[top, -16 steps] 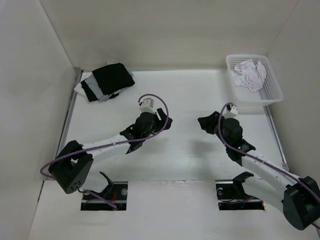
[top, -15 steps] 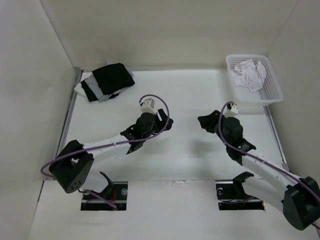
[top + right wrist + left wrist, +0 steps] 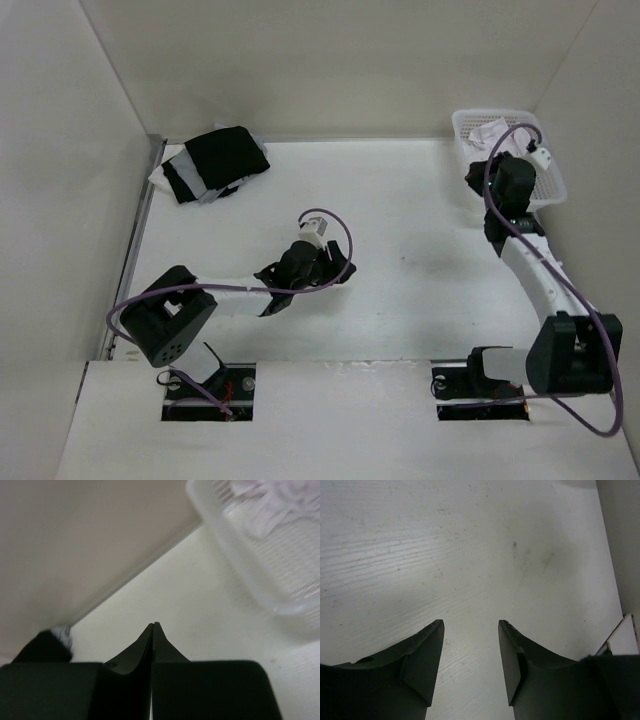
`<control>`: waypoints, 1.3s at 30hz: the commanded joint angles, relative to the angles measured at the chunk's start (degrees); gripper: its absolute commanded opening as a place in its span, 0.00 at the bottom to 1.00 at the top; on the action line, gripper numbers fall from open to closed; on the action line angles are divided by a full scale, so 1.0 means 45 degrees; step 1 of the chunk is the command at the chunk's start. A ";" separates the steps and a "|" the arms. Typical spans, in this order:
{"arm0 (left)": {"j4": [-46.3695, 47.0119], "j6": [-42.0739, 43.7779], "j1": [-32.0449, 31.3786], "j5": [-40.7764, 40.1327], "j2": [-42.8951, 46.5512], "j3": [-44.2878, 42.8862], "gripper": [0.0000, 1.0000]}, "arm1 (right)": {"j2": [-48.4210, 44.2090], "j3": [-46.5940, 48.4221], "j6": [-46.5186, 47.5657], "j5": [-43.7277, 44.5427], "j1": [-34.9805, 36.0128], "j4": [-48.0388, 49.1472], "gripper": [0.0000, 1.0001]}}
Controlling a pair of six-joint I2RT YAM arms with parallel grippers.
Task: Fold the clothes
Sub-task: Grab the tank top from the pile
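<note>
the clothes (image 3: 497, 133): white, crumpled, lying inside the white mesh basket (image 3: 553, 190) at the far right corner of the table (image 3: 410, 300). only partly seen from above, with the right arm's wrist across the basket's near side. in the right wrist view, a blurred pale heap of the clothes (image 3: 280, 495) behind the basket wall (image 3: 240, 565), up in the right corner. not held by either arm.

right gripper (image 3: 478, 172): stretched far forward, at the near left corner of the basket in the top view. fingers pressed together to a single point (image 3: 152, 626), nothing between them. aimed past the basket's left side toward the back wall, with bare table below. contact with the basket rim: cannot tell.

left gripper (image 3: 338, 270): low over the middle of the table, well apart from the basket. jaws partly open (image 3: 470, 625), gap empty, only scuffed white tabletop (image 3: 470, 555) beneath and ahead.

black-and-white pile of garments (image 3: 215, 160): at the far left corner of the table, against the left wall, well apart from both grippers.

purple cable (image 3: 335, 228): looped above the left wrist; another purple cable (image 3: 488, 185) arching over the right wrist and across the basket.
</note>
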State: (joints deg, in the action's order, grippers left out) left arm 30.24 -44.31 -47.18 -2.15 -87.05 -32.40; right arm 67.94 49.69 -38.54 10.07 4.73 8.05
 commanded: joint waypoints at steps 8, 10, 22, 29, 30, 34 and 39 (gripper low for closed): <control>0.2498 0.0161 0.0923 0.0927 0.0319 0.0872 0.50 | 0.9385 0.8577 0.1162 0.0869 -0.4302 -0.2019 0.34; 0.2732 0.0083 0.1099 0.1044 0.0339 0.0989 0.51 | 1.0696 0.9868 0.1454 0.0811 -0.4595 -0.2549 0.39; 0.4549 -0.1089 0.2388 0.2255 -0.0598 0.1400 0.52 | 1.6599 1.7020 0.2276 0.0694 -0.5105 -0.5304 0.46; 0.4589 -0.1285 0.2818 0.2392 -0.0676 0.1439 0.52 | 1.6604 1.7283 0.1966 0.0049 -0.5124 -0.5857 0.00; 0.4589 -0.1285 0.2857 0.2392 -0.0695 0.1439 0.51 | 1.5673 1.5866 0.1713 -0.0203 -0.5124 -0.4596 0.00; 0.4608 -0.1285 0.2838 0.2392 -0.0871 0.1342 0.51 | 1.2098 1.2109 0.1028 -0.0869 -0.4833 -0.1034 0.00; 0.4452 -0.1402 0.2916 0.2392 -0.0307 0.1399 0.50 | 0.6393 0.8376 0.0656 -0.1299 -0.3661 0.1021 0.00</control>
State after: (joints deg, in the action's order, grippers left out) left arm 47.37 -50.00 -34.52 7.79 -90.70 -26.96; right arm 115.87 91.64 -33.54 6.79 -16.10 -2.76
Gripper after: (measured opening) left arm 0.504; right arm 0.006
